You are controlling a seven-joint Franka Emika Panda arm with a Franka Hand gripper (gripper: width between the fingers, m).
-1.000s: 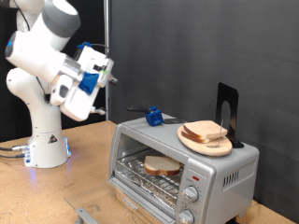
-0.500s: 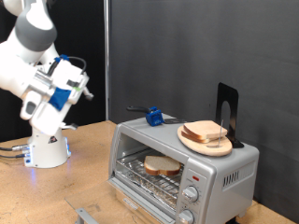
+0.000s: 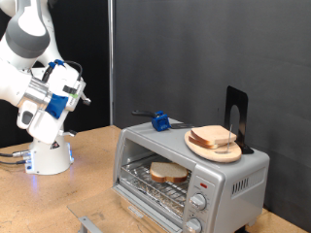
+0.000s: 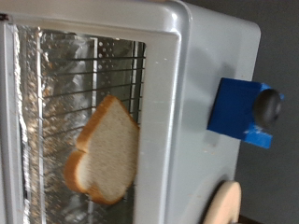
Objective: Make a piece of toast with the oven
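Note:
The silver-grey oven (image 3: 228, 175) stands on the wooden table at the exterior view's right, its front showing the wire rack. A slice of toast (image 3: 168, 173) lies on that rack inside. The wrist view shows the same slice (image 4: 107, 154) through the oven's (image 4: 210, 56) front. Two more slices lie stacked on a round wooden plate (image 3: 199, 147) on the oven's top. My gripper (image 3: 84, 95) is up in the air at the exterior view's left, well away from the oven, with nothing seen between its fingers. The fingers do not show in the wrist view.
A blue block with a black handle (image 3: 158, 121) lies on the oven's top and also shows in the wrist view (image 4: 238, 110). A thin black stand (image 3: 235, 116) is upright behind the plate. The robot base (image 3: 49, 155) stands at the left. A grey part (image 3: 89, 225) shows at the bottom edge.
The arm has swung to the exterior view's left, carrying the gripper away from the oven and slightly lower. The toast, plate and oven have not moved.

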